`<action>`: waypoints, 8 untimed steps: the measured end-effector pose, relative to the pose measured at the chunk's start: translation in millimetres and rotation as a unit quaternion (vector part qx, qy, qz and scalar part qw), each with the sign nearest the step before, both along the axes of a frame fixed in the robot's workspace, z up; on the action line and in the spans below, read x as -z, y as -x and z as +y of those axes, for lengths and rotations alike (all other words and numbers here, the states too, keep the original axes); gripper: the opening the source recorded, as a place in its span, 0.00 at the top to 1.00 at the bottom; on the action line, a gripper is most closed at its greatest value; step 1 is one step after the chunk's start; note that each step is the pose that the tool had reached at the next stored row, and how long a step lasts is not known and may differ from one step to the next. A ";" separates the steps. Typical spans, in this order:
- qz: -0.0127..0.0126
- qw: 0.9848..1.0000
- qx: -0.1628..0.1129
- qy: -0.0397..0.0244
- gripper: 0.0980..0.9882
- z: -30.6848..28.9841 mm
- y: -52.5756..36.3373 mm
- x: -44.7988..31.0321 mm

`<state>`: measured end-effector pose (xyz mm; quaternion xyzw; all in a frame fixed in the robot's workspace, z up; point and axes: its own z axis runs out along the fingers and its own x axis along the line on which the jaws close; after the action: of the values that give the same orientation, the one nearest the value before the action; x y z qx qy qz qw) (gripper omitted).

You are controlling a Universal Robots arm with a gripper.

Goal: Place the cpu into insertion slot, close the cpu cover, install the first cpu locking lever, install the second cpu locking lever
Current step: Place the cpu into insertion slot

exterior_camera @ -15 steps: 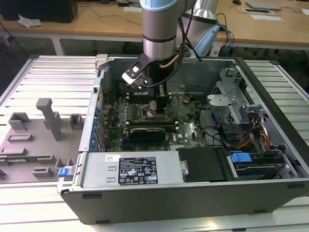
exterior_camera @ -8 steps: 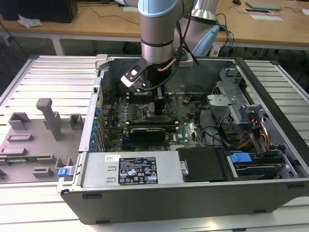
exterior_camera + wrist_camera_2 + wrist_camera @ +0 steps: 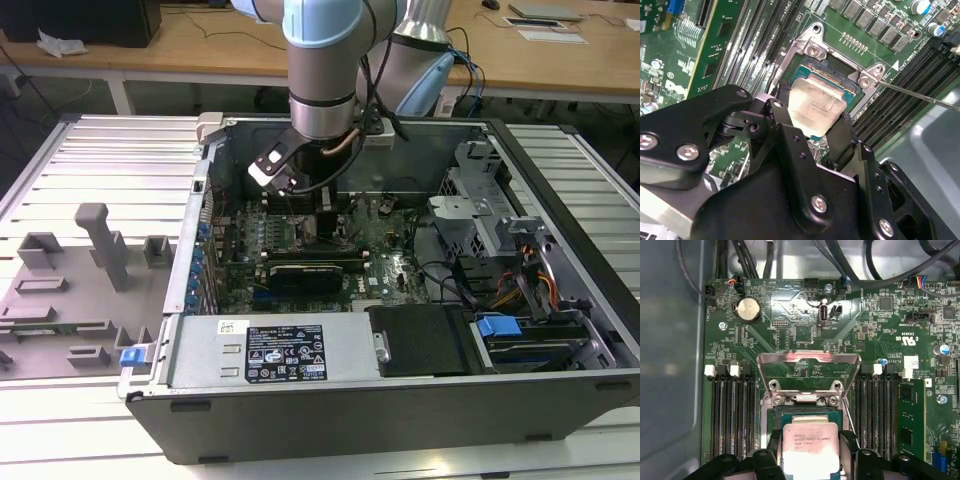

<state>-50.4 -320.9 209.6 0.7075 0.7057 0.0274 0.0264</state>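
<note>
Black sticker (image 3: 287,353) on metal housing (image 3: 198,352), print on cpu (image 3: 809,447), none legible.

Bright, even light from above washes the ribbed metal table (image 3: 90,160) in the exterior view, while inside the computer case (image 3: 400,410) it is shaded. In the first wrist view the cpu (image 3: 810,447) glares pale and the cpu cover (image 3: 808,357) shows a pinkish sheen

You're seeing the cpu (image 3: 810,447) showing a matt, brushed silver-tan metal face, the cpu cover (image 3: 808,358) gleaming as bare polished metal, the gripper's (image 3: 812,117) jaws looking matt black, and the motherboard (image 3: 870,347) shining glossy green.
</note>
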 end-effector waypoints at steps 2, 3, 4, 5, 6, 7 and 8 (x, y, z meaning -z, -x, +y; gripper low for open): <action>0.000 1.000 0.007 0.000 0.50 0.6 0.1 1.8; 0.000 1.000 0.010 0.000 0.50 1.4 0.2 3.7; 0.000 1.000 0.012 0.000 0.50 2.1 0.2 5.0; 0.000 1.000 0.013 0.000 0.50 2.6 0.3 5.7; 0.000 1.000 0.015 0.000 0.50 3.6 0.3 6.7; 0.000 1.000 0.015 0.000 0.50 4.3 0.3 7.3; 0.000 1.000 0.015 0.000 0.50 5.2 0.3 8.0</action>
<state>-50.7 -315.6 201.6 0.7183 0.6947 0.0269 0.0269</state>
